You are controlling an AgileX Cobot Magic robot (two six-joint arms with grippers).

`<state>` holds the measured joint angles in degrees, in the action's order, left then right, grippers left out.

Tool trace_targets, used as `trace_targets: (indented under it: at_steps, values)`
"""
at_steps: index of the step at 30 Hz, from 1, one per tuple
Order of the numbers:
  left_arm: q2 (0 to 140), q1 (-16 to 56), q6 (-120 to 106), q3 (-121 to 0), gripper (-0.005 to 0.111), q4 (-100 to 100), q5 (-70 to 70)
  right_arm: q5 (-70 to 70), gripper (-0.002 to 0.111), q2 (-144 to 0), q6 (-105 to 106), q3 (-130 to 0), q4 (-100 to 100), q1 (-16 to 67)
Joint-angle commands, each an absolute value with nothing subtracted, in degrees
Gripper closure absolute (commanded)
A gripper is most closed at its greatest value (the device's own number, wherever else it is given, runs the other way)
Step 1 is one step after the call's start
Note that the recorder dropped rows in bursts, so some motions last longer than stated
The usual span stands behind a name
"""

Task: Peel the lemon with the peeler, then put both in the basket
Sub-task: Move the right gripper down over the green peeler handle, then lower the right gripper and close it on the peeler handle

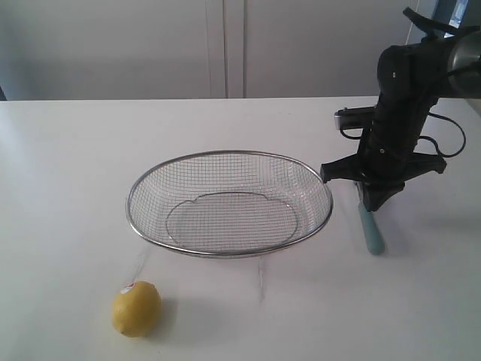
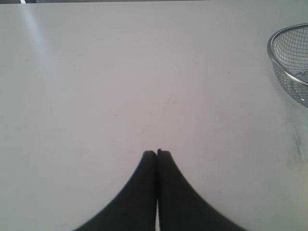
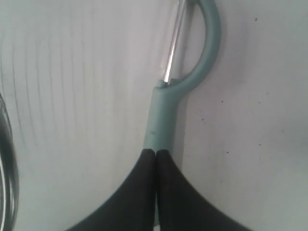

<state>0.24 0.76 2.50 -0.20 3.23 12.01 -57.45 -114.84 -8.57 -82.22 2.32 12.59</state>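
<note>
The lemon (image 1: 136, 307) sits on the white table (image 1: 68, 173) at the near left, sticker up, well apart from the basket (image 1: 225, 153). The left gripper (image 2: 157, 153) has its jaws pressed together with nothing between them, over bare table, and the basket rim (image 2: 275, 57) shows at the edge of its view. The basket stands mid-table. Just right of it the peeler (image 1: 370, 229) lies flat on the table, its handle pointing near. The right gripper (image 3: 156, 152) is down over the handle (image 3: 161, 120), jaws closed against each other with the handle passing under the tips rather than between them.
</note>
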Motion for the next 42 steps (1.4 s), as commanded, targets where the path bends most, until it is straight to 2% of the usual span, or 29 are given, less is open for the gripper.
trace_targets:
  at_steps: [1, 8, 10, 42]
  values:
    - [0.0, 0.72, 2.23, 0.0, 0.107, 3.32, 12.0, -55.6, 0.097, -114.68, -9.06, -80.91, 1.97, 12.53]
    - [0.0, 0.72, 2.23, 0.0, 0.107, 3.32, 12.0, -54.2, 0.065, -114.68, -9.06, -78.54, 1.92, 12.53]
    - [0.0, 0.72, 2.23, 0.0, 0.107, 3.32, 12.0, -54.2, 0.06, -114.68, -8.93, -78.54, 1.92, 12.53]
    - [0.0, 0.72, 2.23, 0.0, 0.107, 3.32, 12.0, -47.9, 0.061, -114.37, -10.65, -73.39, 0.95, 12.53]
